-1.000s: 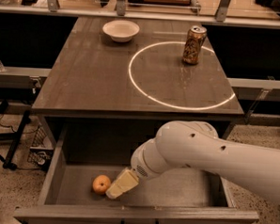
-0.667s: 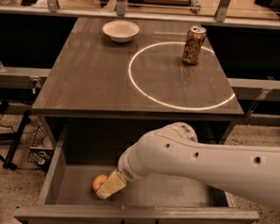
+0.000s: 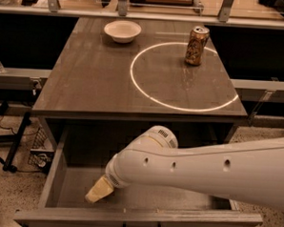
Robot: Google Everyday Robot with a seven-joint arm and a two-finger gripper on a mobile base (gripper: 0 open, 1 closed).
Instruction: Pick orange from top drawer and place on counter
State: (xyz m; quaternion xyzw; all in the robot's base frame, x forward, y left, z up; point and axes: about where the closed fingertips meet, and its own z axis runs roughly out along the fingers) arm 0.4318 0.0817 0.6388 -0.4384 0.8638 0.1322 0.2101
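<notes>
The top drawer (image 3: 53,176) stands pulled open below the counter (image 3: 91,79), its dark handle at the front edge. My white arm reaches in from the right, and the gripper (image 3: 98,191) is low at the drawer's front left, close to the bottom. The orange does not show; the gripper covers the spot where it lay. The counter carries a bright white ring (image 3: 179,106).
A tan-and-gold drink can (image 3: 197,45) stands inside the ring at the back right of the counter. A white bowl (image 3: 122,31) sits at the back left. Cables and a wire basket (image 3: 38,154) lie on the floor to the left of the drawer.
The arm has swung left and lower in the drawer. The gripper has moved onto the orange, which showed beside it before and is now hidden.
</notes>
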